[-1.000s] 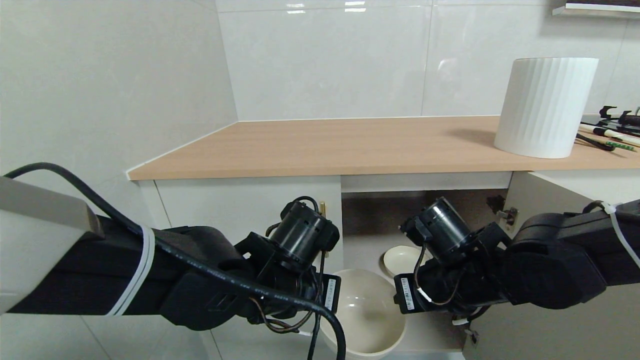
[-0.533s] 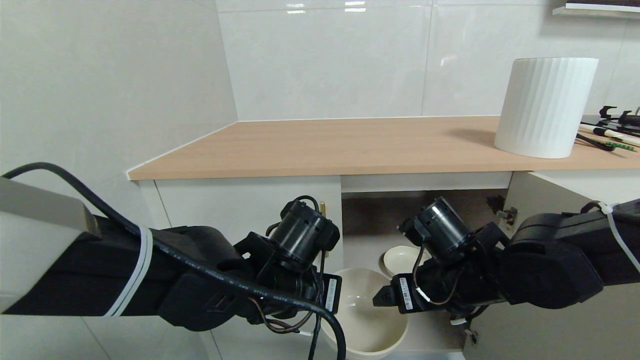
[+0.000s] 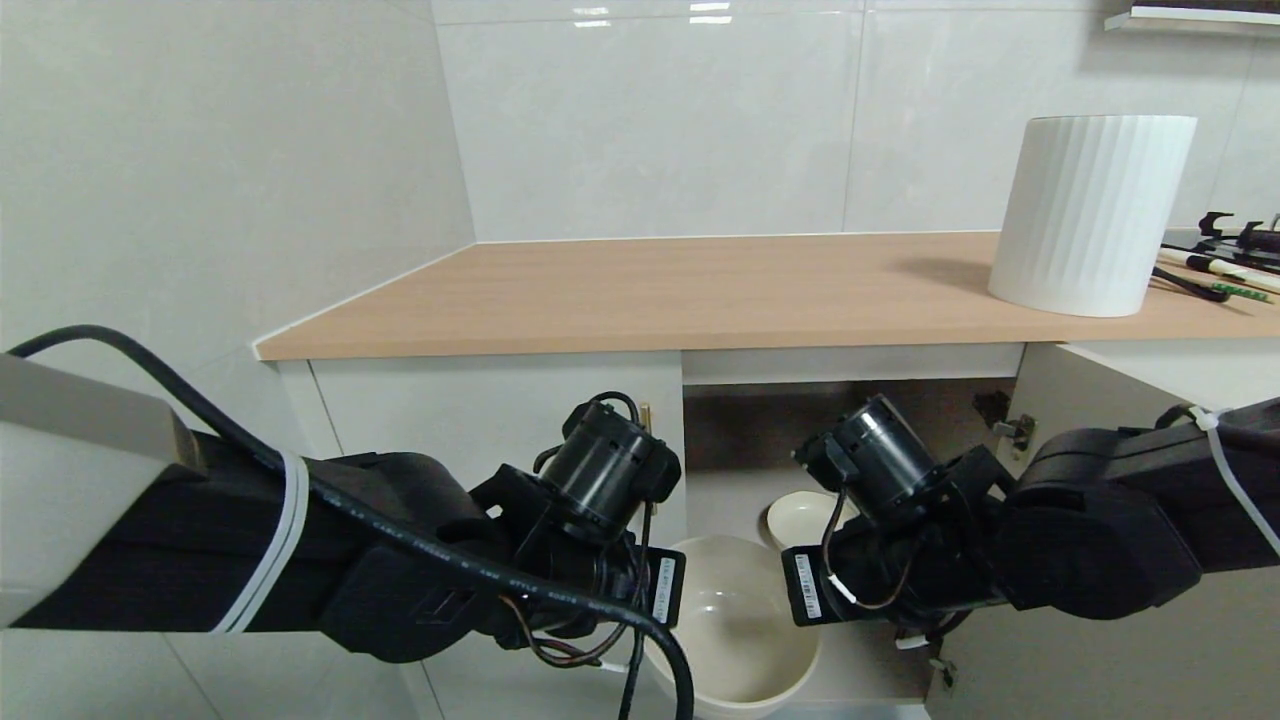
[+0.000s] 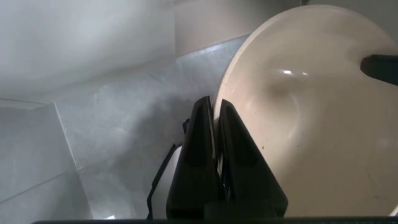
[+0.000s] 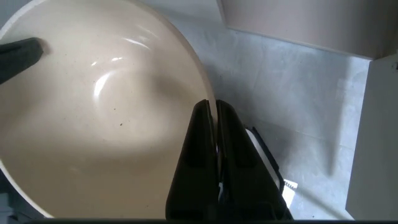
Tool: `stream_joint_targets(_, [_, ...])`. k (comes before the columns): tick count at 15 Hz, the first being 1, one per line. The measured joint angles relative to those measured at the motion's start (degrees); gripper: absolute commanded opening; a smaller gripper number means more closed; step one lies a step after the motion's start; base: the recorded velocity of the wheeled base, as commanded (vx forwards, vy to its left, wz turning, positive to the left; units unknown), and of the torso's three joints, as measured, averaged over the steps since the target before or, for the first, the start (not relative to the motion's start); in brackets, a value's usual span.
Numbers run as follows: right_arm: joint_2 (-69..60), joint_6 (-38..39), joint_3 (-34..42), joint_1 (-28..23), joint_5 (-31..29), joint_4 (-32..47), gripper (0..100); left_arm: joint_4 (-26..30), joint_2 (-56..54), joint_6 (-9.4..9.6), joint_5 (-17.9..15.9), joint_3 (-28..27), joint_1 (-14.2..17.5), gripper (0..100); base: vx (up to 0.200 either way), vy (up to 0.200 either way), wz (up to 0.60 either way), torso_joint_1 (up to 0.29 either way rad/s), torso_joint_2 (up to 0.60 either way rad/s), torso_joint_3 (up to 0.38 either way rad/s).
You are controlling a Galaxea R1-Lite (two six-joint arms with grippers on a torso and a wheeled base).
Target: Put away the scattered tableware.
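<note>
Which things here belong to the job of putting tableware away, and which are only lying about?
Job: large bowl, its rim pinched by left gripper and right gripper; small dish inside the open cabinet.
Lying about: white ribbed container and utensils on the countertop.

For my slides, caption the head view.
Left gripper and right gripper clamp opposite rims of a large cream bowl at an open cabinet holding a smaller bowl.
</note>
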Motion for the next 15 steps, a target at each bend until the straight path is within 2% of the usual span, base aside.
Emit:
stream_joint_targets(3, [0.02, -0.02, 0.05, -0.01, -0.05, 0.02, 0, 0.00, 0.00, 0.06, 0.05, 0.00, 0.02, 0, 0.000, 0.000, 0.00, 0.000, 0.00, 0.000])
stream_joint_targets(4, [0.06, -0.02, 0.02, -0.01, -0.05, 0.02, 0, 0.02, 0.00, 0.11, 0.16, 0.00, 0.02, 100, 0.000, 0.000, 0.00, 0.000, 0.00, 0.000])
stream_joint_targets(11, [0.99, -0.09, 0.00, -0.87, -0.82, -1.45, 0, -0.11, -0.04, -0.27, 0.76, -0.05, 0.00, 100, 0.000, 0.000, 0.00, 0.000, 0.00, 0.000])
stream_joint_targets(15, [6.39, -0.09, -0.39, -6.86, -1.50, -9.81, 0, -0.13, -0.15, -0.27, 0.82, 0.00, 0.00, 100, 0.000, 0.000, 0.00, 0.000, 0.00, 0.000])
